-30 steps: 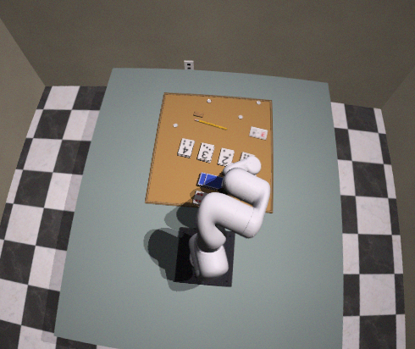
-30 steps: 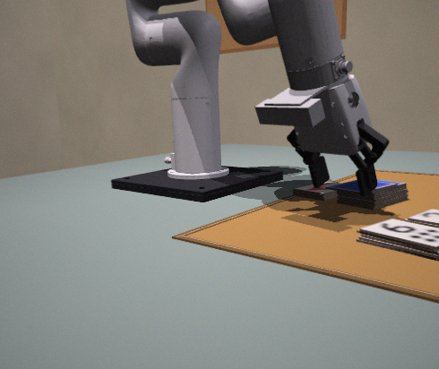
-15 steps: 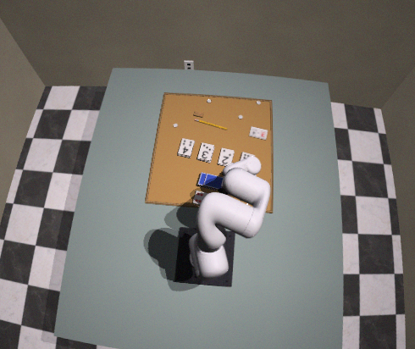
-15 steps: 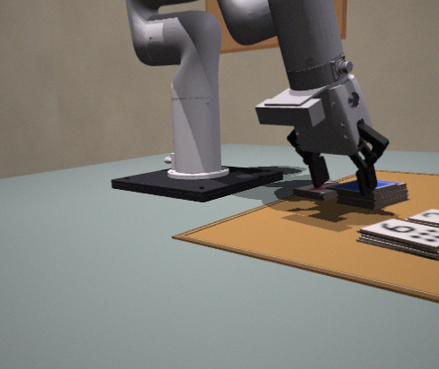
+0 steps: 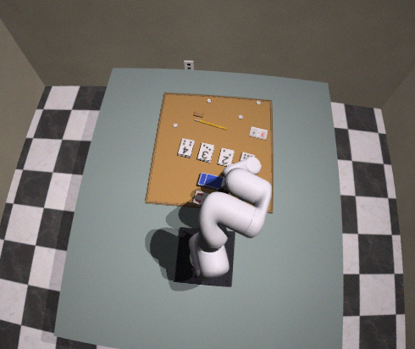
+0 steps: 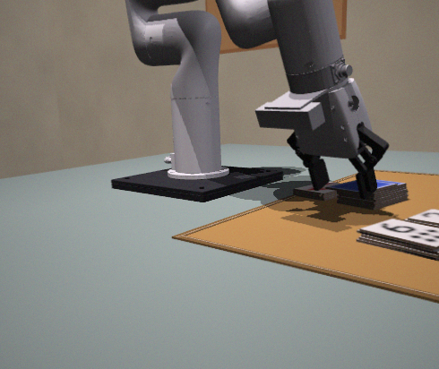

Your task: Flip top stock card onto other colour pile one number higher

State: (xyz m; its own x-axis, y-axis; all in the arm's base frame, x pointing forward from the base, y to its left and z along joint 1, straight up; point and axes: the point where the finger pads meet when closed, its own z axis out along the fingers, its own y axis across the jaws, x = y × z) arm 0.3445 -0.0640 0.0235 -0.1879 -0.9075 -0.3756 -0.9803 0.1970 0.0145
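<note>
gripper (image 6: 342,185): fingers spread wide, gripping nothing, tips low astride the near edge of the stock | stock (image 6: 388,187): blue-backed, face down (top card not lifted), on the brown mat (image 6: 288,242) toward the desk edge nearest the arm's base plate (image 6: 131,184) | piles: 6 (image 6: 410,233), 2 (image 5: 226,157), 3 (image 5: 205,152), 4 (image 5: 185,147) in a row beyond the stock | a lone card (image 6: 314,193) just beside the stock
</note>
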